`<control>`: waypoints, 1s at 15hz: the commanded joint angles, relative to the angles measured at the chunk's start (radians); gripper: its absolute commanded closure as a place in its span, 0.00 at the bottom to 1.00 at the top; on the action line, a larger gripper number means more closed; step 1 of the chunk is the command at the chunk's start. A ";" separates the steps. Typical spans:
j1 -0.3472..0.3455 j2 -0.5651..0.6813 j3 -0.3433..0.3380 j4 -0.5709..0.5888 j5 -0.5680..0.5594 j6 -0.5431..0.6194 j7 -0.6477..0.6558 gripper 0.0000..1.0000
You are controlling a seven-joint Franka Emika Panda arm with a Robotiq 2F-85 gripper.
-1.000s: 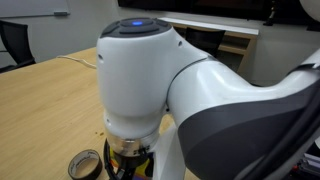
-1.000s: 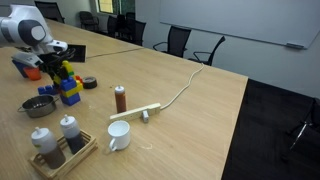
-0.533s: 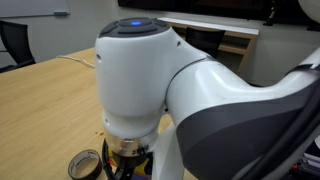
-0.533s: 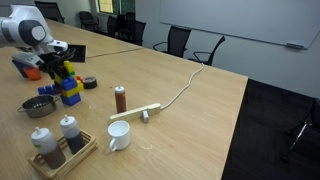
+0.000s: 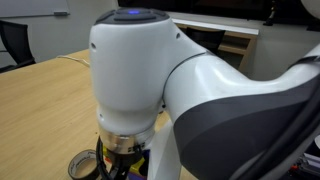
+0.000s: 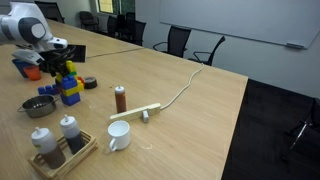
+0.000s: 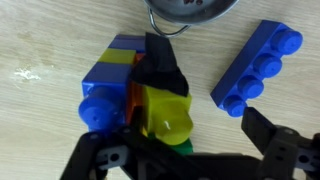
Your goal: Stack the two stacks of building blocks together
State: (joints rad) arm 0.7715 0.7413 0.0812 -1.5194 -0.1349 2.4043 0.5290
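Although one blue brick (image 7: 258,68) lies loose just beside it, the pile of building blocks (image 7: 112,82) on the table (image 6: 190,120) looks joined into one, so little seems left. The gripper (image 7: 175,150) straddles it, jaws wide, holding nothing.

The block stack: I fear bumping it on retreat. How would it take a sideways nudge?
The block stack stands several bricks tall on a narrow base, so it probably tips rather than slides. Its plastic bricks look rigid, likely light.

block stack (image 7: 112,80) blue, yellow, red and green, loose brick (image 7: 258,68) blue, table (image 7: 40,40) pale wood-grain
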 commanded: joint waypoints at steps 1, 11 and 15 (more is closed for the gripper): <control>-0.003 -0.003 0.005 0.001 0.009 0.015 -0.026 0.00; 0.011 -0.021 -0.012 -0.016 -0.006 0.038 -0.005 0.00; 0.038 -0.039 -0.053 -0.028 -0.044 0.063 0.039 0.00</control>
State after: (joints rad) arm 0.7806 0.7346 0.0682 -1.5187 -0.1487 2.4475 0.5335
